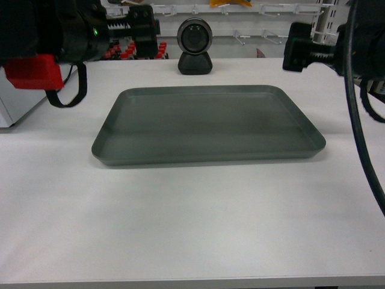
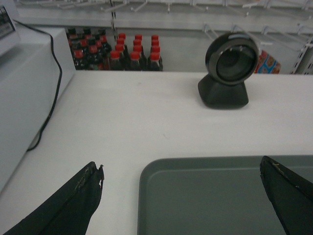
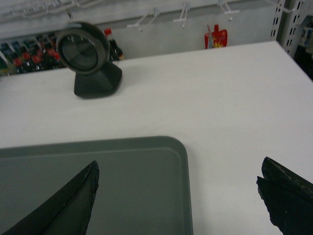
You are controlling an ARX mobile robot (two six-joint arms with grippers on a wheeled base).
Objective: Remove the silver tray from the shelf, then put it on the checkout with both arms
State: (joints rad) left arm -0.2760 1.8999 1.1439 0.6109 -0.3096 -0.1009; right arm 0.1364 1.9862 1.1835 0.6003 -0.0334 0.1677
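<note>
One silver tray (image 1: 207, 123), flat on the checkout worktop (image 1: 180, 223), near its middle, rim unobstructed, nothing lying in it. Behind it, well apart: one black round scanner (image 1: 194, 45) on a wedge base. Left end effector (image 2: 183, 188): fingers spread wide, raised clear of the tray, holding nothing; only the fingertips (image 2: 83, 191) show in the left wrist view, the rest cut off by the frame edge. Right end effector (image 3: 178, 188): likewise parted, empty, above the tray's right corner, fingers cropped. Head view shows both arms raised at the upper corners, wrists largely out of frame, one red tab (image 1: 33, 71) on the left. Background: red-capped bottles (image 2: 132, 51) in rows, a white box with a cable (image 2: 24, 98), wire hooks; blurred.
</note>
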